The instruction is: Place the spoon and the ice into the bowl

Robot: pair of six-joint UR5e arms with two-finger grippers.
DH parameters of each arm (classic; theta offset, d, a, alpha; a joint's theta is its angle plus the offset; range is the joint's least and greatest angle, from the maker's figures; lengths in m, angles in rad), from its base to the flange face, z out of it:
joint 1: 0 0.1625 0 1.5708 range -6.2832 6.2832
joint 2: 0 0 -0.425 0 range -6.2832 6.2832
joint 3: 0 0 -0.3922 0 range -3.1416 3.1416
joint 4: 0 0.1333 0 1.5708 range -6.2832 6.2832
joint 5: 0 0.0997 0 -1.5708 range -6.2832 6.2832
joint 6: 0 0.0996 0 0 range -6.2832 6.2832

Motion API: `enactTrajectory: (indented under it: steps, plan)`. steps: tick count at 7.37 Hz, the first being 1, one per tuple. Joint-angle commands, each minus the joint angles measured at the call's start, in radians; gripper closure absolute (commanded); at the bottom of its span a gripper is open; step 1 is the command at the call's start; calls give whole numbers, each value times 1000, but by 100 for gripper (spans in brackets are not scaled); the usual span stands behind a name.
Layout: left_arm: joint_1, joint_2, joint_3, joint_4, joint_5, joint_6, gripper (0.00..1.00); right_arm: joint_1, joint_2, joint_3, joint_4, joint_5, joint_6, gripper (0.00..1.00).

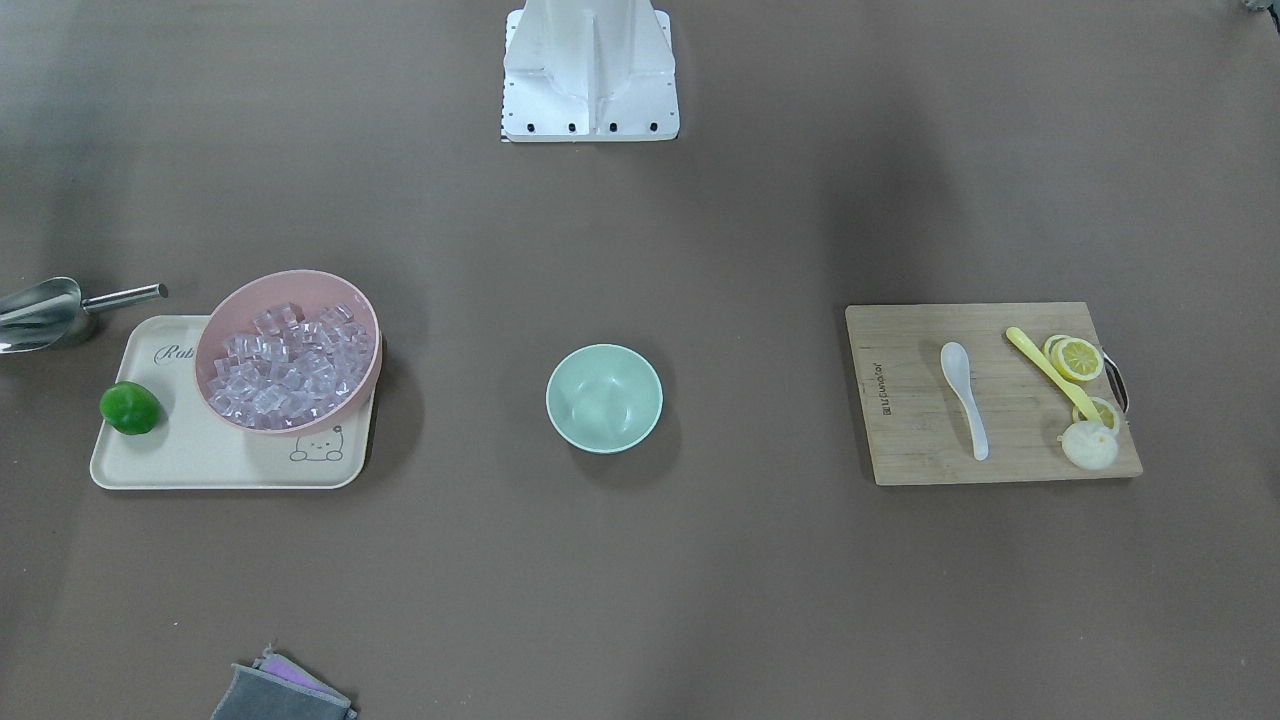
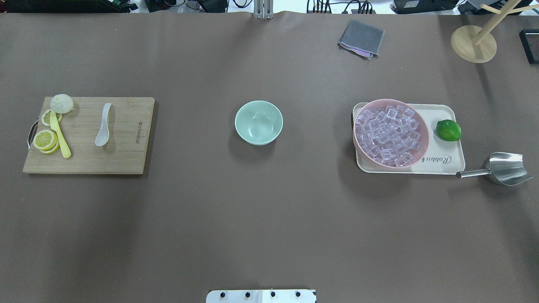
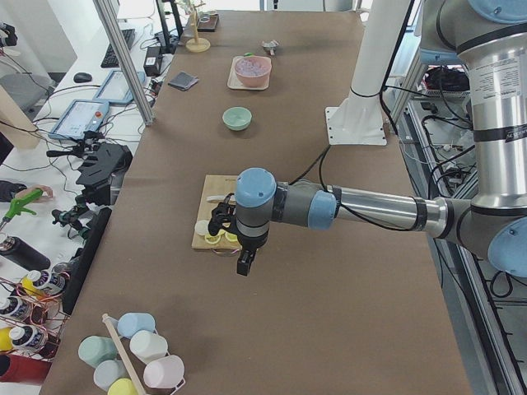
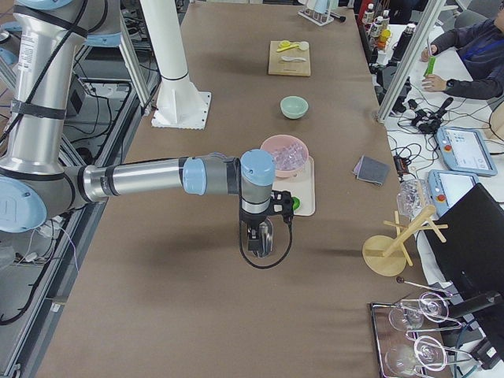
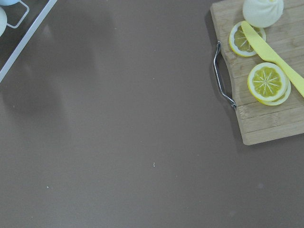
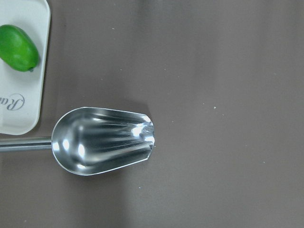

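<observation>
- Below your left gripper (image 3: 244,265): bare table. The cutting board (image 5: 270,128) and its metal-handled end sit just beside it. The fingers show only in the side view, so I can't tell if they're apart or closed. Nothing seen held.
- Next out from that hand: lemon slices (image 5: 267,81) and the long yellow utensil (image 5: 273,54), on the board's near end.
- Beyond those: the spoon (image 2: 103,126), flat on the board, scoop end toward the robot's base. It's apart from the utensil and untouched.
- Below your right gripper (image 4: 257,240): the steel scoop (image 6: 102,141), on the table w/ its handle pointing at the tray (image 6: 23,109). Again side view only, so I can't tell the finger state.
- Next out from that hand: the lime (image 6: 18,48) on the tray's near end, then the pink bowl (image 1: 300,283) w/ the ice (image 2: 387,132) heaped in it.
- Farthest from both hands: the bowl (image 2: 258,122), empty, between board and tray and well apart from each.
- Step, as I judge it: start of task. Neither item is in the bowl and both hands are off their targets.
- Next move, prob.: take the left hand over the lemons and utensil, then come down across the spoon's handle. It's glossy and low-lying, so get the pinch square.
- Right hand: pick one cube from the heap, or take the scoop's handle first. Your call.
</observation>
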Motion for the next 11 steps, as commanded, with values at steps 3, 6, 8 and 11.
enactTrajectory:
  steps: [3,6,8,11]
  plan:
    - [3,-54,13,-237,0,-5,1,0,1,2,300,102,12,0]
    - [14,-160,132,-355,-78,-123,1,-3,16,2,398,105,13,0]
    - [81,-160,128,-441,-158,-161,1,-15,19,4,399,113,39,0]
    - [326,-273,152,-474,-155,-465,1,-170,85,98,397,162,368,0]
